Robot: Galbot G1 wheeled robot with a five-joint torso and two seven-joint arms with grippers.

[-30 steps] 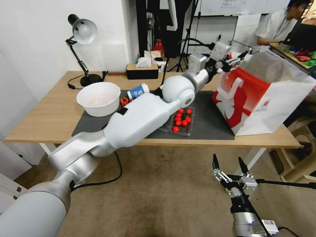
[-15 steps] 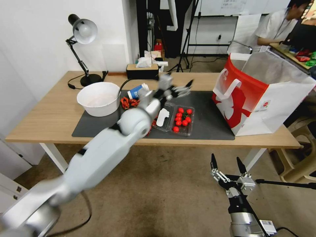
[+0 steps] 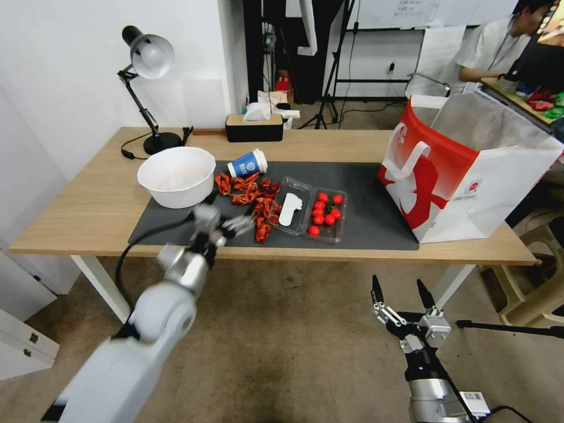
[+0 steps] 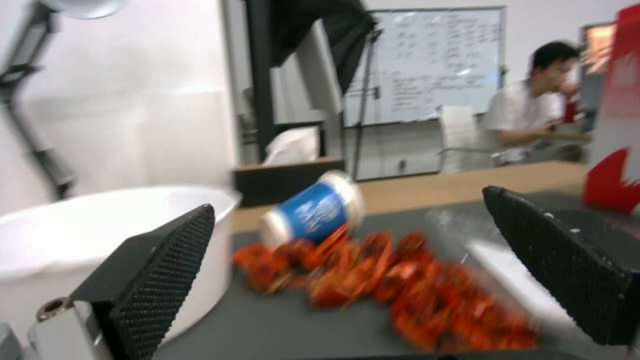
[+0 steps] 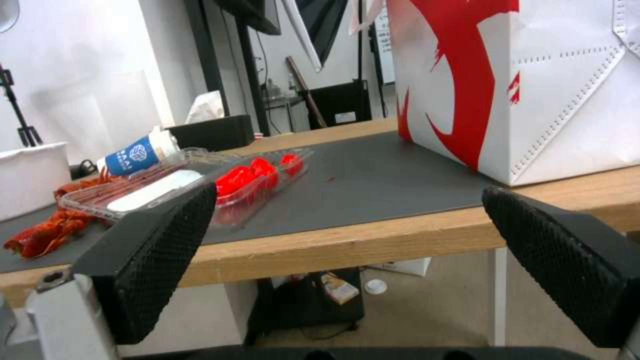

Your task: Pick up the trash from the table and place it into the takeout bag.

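The blue-and-white paper cup (image 3: 247, 163) lies on its side on the counter's (image 3: 88, 217) grey mat, beside red scraps (image 3: 251, 200). Likely light and crushable; grip gently mid-body. Left hand (image 3: 226, 225) hovers spread near the front edge; right hand (image 3: 405, 302) waits spread below.

Bright, even room light; left wrist view smeared with blur, head view bowed at edges.

Probably lab (whiteboard (image 4: 427, 65), tripods (image 3: 335, 64))
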